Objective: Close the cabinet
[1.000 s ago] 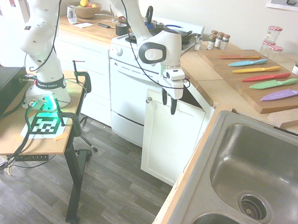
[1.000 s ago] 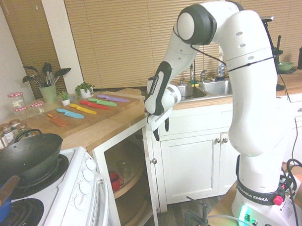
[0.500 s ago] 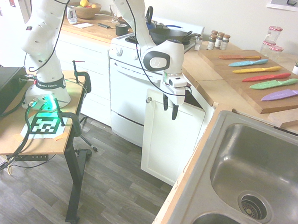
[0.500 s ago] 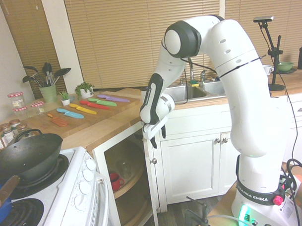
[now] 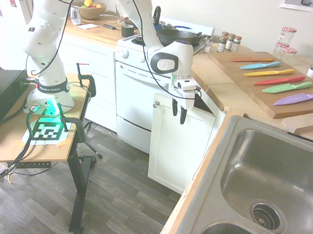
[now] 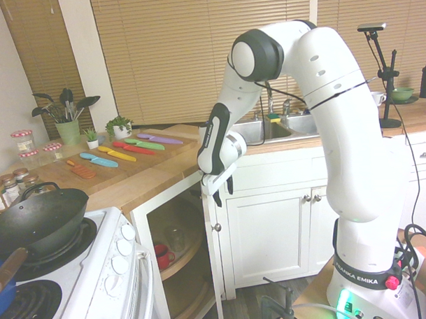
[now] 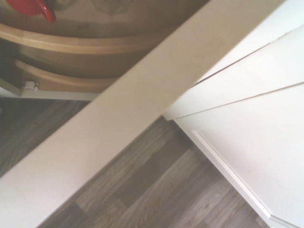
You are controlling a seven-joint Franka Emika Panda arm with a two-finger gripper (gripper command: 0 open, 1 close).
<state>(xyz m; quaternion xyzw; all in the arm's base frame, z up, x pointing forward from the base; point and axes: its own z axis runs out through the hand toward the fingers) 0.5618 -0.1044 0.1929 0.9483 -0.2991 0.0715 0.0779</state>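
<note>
**Gripper is on the outer side of the open cabinet door**

First exterior view, left to right: the white oven (image 5: 133, 102) stands at the left, then the cabinet (image 5: 178, 144) with its door swung out into the room, the small round knob (image 5: 156, 104) at the door's upper left corner, and the wooden countertop (image 5: 228, 94) running off right. The gripper (image 5: 178, 112) points almost straight down beside the door's top edge, near the middle of it. Its jaws stand well apart, both fingers on the door's outer side as far as this view shows, and they hold nothing firmly yet.

In the second exterior view the door is seen edge-on, with curved wooden shelves and a red mug (image 6: 160, 256) inside.

A likely risk: if the fingers sit too shallow below the thin edge, they may slip off as the door swings. Pushing off-line could also jam a finger between door and countertop edge.

Whether either finger touches the door cannot be told. The wrist view shows a blurred white band, the door's top edge.
</note>
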